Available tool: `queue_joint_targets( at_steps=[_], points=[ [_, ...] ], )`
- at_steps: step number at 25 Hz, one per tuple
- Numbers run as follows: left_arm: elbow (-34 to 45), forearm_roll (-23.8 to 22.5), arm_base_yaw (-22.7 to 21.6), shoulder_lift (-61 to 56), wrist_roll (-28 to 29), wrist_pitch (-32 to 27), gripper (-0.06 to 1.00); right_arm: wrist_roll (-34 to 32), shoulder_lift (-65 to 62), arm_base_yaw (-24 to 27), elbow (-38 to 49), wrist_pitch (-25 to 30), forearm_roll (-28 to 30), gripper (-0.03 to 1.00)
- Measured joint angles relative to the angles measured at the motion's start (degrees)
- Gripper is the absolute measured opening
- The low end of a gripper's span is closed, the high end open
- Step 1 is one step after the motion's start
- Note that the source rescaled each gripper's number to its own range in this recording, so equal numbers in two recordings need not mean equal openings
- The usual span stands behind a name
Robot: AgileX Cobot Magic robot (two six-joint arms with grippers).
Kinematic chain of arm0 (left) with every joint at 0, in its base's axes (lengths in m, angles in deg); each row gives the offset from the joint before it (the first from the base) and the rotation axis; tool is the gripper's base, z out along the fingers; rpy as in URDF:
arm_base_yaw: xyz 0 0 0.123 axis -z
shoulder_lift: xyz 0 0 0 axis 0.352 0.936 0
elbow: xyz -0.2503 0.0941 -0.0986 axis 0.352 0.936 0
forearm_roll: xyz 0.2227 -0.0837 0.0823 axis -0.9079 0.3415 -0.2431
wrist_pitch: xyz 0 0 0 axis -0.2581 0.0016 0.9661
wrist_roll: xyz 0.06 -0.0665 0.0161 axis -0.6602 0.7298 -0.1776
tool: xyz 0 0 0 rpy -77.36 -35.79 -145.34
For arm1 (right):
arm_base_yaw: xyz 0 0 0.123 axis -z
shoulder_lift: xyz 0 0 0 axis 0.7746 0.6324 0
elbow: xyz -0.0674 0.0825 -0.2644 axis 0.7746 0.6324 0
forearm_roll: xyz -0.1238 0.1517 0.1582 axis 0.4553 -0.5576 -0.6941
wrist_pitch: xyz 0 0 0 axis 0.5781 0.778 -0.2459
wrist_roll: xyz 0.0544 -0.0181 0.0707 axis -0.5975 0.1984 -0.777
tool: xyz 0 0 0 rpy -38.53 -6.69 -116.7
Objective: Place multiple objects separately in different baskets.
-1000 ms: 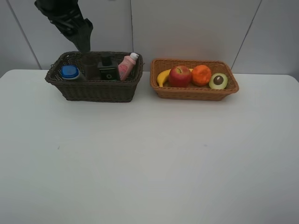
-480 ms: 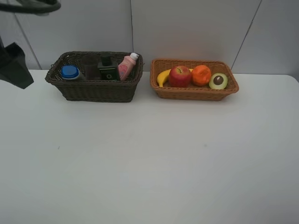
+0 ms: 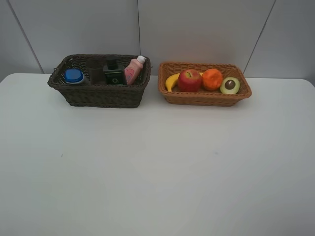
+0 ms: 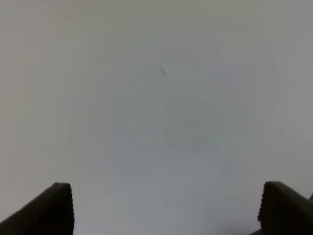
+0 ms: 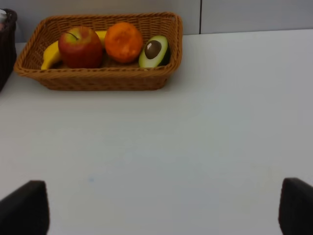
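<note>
Both arms out of the exterior high view. Left gripper (image 4: 166, 210) spread wide, nothing between the tips, only bare white table (image 4: 156, 122) with a small dark speck under it. Right gripper (image 5: 164, 208) likewise spread wide and empty, over the table, well apart from the baskets.

Dark brown basket (image 3: 101, 93) at the back left of the table, deep-walled. Inside, left to right: white blue-capped shampoo bottle (image 3: 74, 76), blue cap showing; dark brownish-grey translucent cup (image 3: 94, 71), dim against the wicker; dark pump bottle (image 3: 113, 73) upright; small pink bottle (image 3: 133, 70) tilted, white cap leaning on the right rim.

Light orange-tan basket (image 3: 204, 97) just beside it on the right, shallower, not touching. Inside, left to right: yellow banana (image 3: 171, 81) at the left end, partly behind the red apple (image 3: 189, 80); orange (image 3: 212, 79) next to the apple; avocado half (image 3: 230, 85) at the right end, cut face and pit turned toward the front.

Same fruit row clear in the right wrist view: apple (image 5: 80, 47), orange (image 5: 123, 42), avocado half (image 5: 153, 50), banana (image 5: 51, 53) poking out behind the apple.
</note>
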Motion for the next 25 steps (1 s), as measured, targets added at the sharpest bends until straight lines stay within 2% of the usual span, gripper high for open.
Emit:
queue_joint_targets(
  at_steps=[10, 14, 25],
  points=[
    [13.34, 1.26, 0.0, -14.71, 0.99, 3.71, 1.0, 0.0, 0.0, 0.0, 0.0, 0.0, 0.0, 1.0],
    [18.18, 3.29, 0.0, -19.08, 0.99, 4.8, 1.0, 0.0, 0.0, 0.0, 0.0, 0.0, 0.0, 1.0],
    [20.03, 7.18, -0.79, -28.67, 0.99, 6.34, 1.0, 0.0, 0.0, 0.0, 0.0, 0.0, 0.0, 1.0]
  ],
)
